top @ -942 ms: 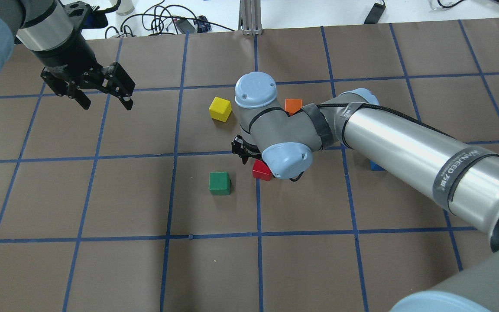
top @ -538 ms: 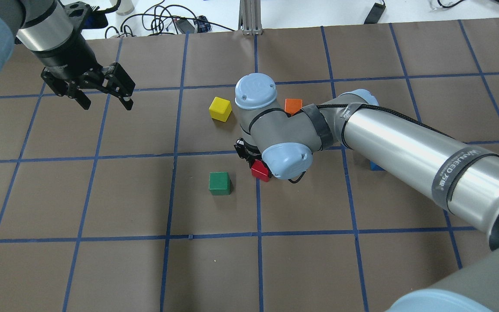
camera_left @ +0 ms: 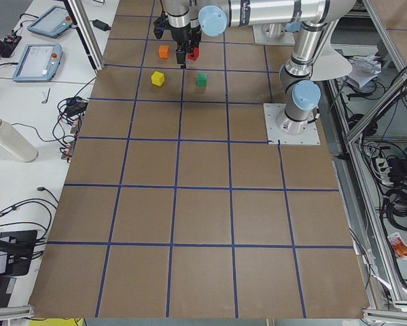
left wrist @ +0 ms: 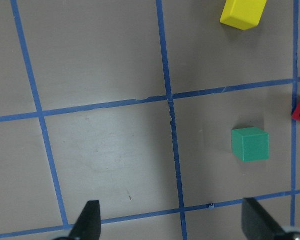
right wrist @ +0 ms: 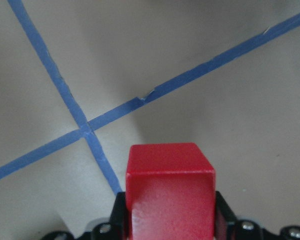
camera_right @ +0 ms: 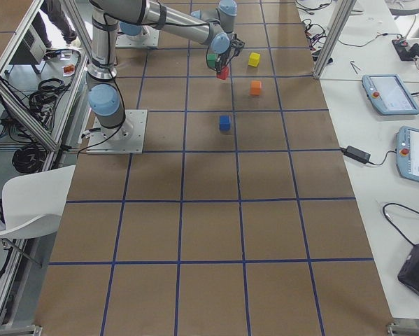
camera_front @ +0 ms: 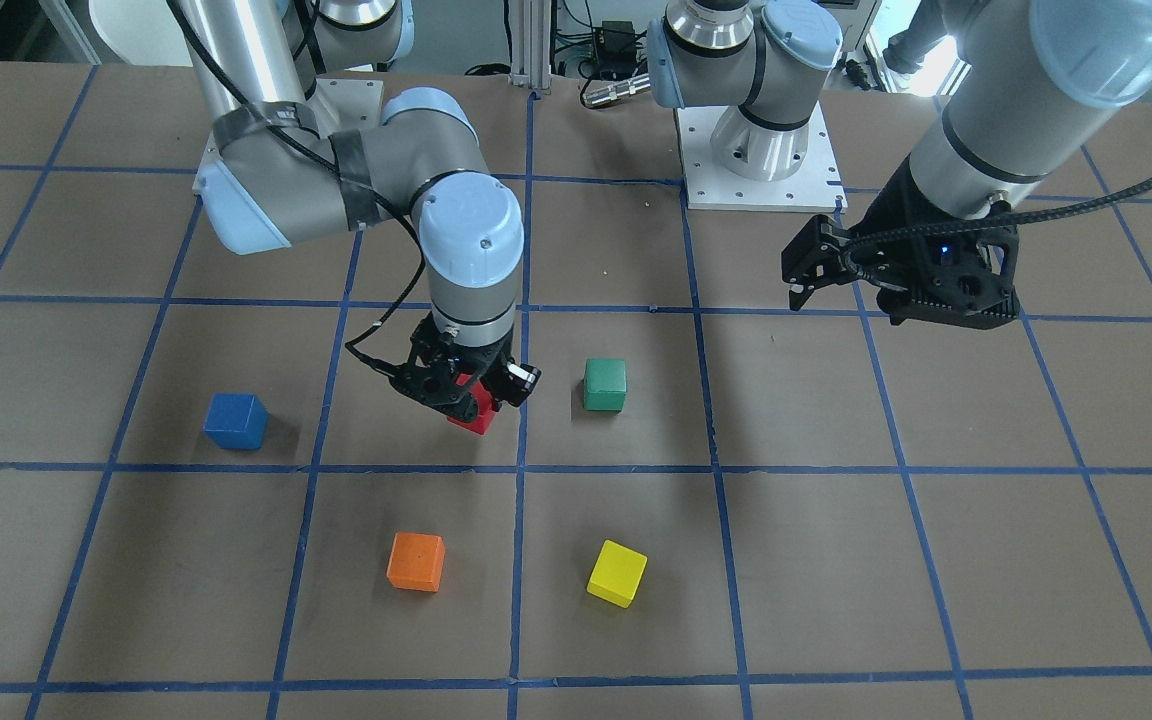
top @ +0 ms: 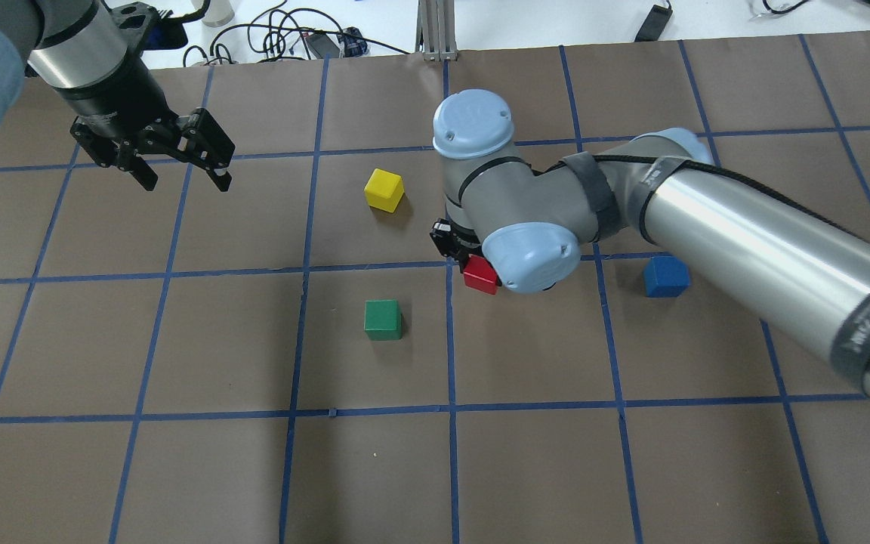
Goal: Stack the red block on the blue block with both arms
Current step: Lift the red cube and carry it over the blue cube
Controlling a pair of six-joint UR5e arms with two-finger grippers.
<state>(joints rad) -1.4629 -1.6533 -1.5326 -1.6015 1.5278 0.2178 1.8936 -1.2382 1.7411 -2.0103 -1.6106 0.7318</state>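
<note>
My right gripper [camera_front: 463, 395] is shut on the red block [camera_front: 477, 412] and holds it just above the table; the wrist hides most of the gripper in the overhead view, where the red block [top: 479, 274] pokes out. In the right wrist view the red block [right wrist: 170, 192] sits between the fingers over a blue tape crossing. The blue block [top: 665, 276] stands alone on the table to the right of it, but to the left in the front view [camera_front: 235, 421]. My left gripper [top: 186, 183] is open and empty, raised at the far left; in its wrist view the fingertips [left wrist: 89, 220] are spread wide.
A green block [top: 383, 319] stands near the red one, a yellow block [top: 384, 189] beyond it. An orange block [camera_front: 416, 561] is hidden under my right arm in the overhead view. Cables lie past the table's far edge [top: 284, 38].
My right gripper closed on the red block and has lifted it, moving right and away toward the blue block, which now shows whole. The left arm has not moved.
</note>
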